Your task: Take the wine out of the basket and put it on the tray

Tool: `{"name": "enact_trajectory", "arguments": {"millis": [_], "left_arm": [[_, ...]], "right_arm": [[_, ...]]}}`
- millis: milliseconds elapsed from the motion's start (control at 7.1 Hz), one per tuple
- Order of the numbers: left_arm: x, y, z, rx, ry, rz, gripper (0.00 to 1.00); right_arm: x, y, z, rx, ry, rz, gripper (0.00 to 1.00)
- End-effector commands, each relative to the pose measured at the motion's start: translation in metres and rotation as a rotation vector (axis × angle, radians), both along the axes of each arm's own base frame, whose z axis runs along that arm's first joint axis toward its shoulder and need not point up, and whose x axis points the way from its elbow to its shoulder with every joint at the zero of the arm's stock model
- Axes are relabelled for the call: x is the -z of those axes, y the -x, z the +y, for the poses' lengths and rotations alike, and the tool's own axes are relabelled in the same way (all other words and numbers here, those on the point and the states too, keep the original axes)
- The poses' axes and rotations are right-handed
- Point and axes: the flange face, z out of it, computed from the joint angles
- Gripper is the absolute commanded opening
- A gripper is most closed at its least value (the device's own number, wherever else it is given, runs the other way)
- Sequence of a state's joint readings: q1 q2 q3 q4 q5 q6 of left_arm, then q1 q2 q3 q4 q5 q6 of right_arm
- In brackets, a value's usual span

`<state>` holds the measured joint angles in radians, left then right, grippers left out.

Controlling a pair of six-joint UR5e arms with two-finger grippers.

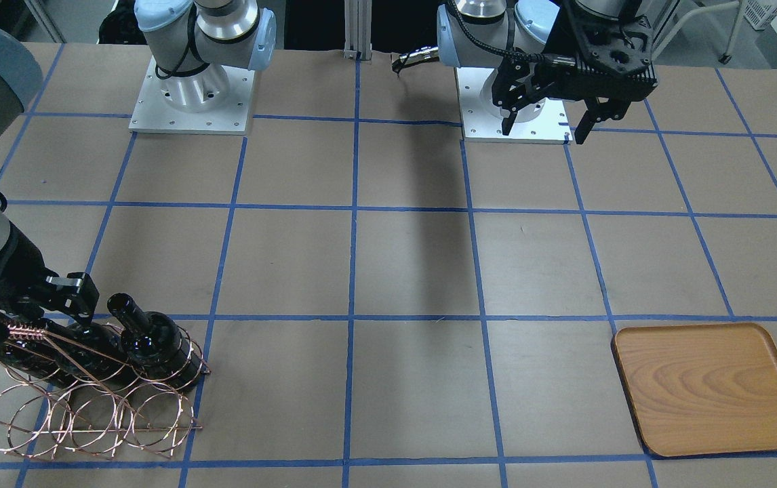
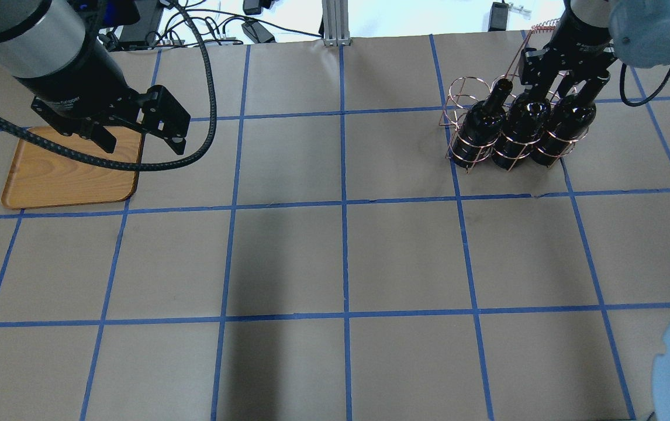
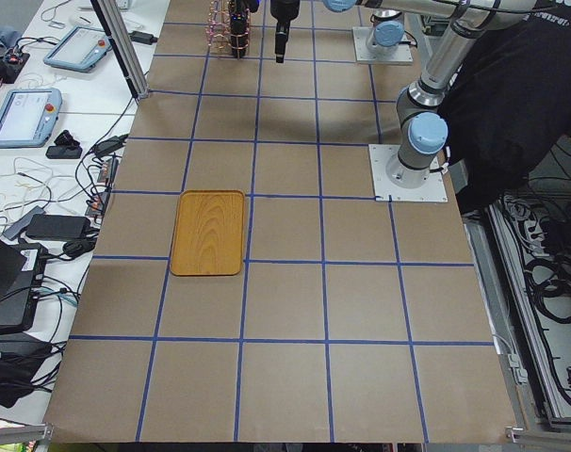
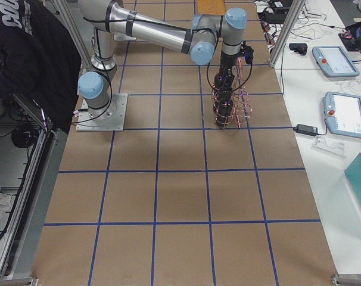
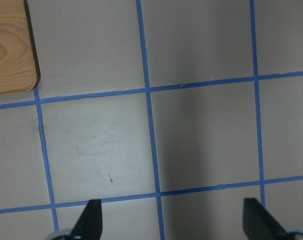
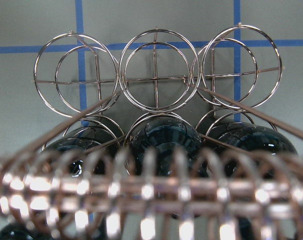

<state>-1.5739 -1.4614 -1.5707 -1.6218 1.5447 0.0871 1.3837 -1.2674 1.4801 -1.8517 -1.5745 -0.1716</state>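
Observation:
Three near-black wine bottles stand in the copper wire basket (image 2: 458,93) at the far right: one on the left (image 2: 481,126), one in the middle (image 2: 522,131), one on the right (image 2: 566,126). My right gripper (image 2: 548,88) is down over the basket. Its fingers stand on either side of the middle bottle's neck and look spread. One finger (image 1: 82,298) shows beside a bottle (image 1: 151,339). The right wrist view shows bottle shoulders (image 6: 164,145) behind the blurred coil handle (image 6: 151,195). My left gripper (image 2: 143,145) hangs open and empty above the table, clear of the wooden tray (image 2: 66,175).
The empty front rings of the basket (image 1: 124,428) face the operators' side. The tray (image 1: 707,386) holds nothing. The arm bases (image 1: 192,95) stand at the robot's edge of the table. Tablets and cables lie beside the table (image 3: 22,113).

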Motion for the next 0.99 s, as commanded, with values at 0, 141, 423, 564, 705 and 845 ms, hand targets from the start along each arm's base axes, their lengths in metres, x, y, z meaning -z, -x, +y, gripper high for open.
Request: {"name": "enact_trajectory", "arguments": {"millis": [0, 141, 423, 564, 705, 845], "left_arm": [[-0.0003, 0.0, 0.0005, 0.005, 0.0, 0.0, 1.0], [0.0002, 0.0, -0.0002, 0.005, 0.0, 0.0, 1.0], [-0.0005, 0.0, 0.0003, 0.003, 0.001, 0.0, 1.0], [0.0002, 0.0, -0.0002, 0.005, 0.0, 0.0, 1.0], [-0.0003, 0.0, 0.0005, 0.005, 0.0, 0.0, 1.0], [0.0002, 0.0, -0.0002, 0.003, 0.0, 0.0, 1.0]], "right_arm": [[0.0001, 0.0003, -0.0013, -0.003, 0.008, 0.003, 0.95], [-0.0034, 0.0011, -0.0051, -0.003, 0.033, 0.008, 0.9], [-0.0011, 0.0016, -0.008, -0.002, 0.046, 0.01, 0.83], [-0.0006, 0.0017, -0.0087, -0.002, 0.049, 0.01, 0.82], [0.0051, 0.0021, -0.0108, 0.001, 0.04, 0.008, 0.73], [0.0044, 0.0022, -0.0111, 0.004, 0.041, 0.008, 0.65]]}}
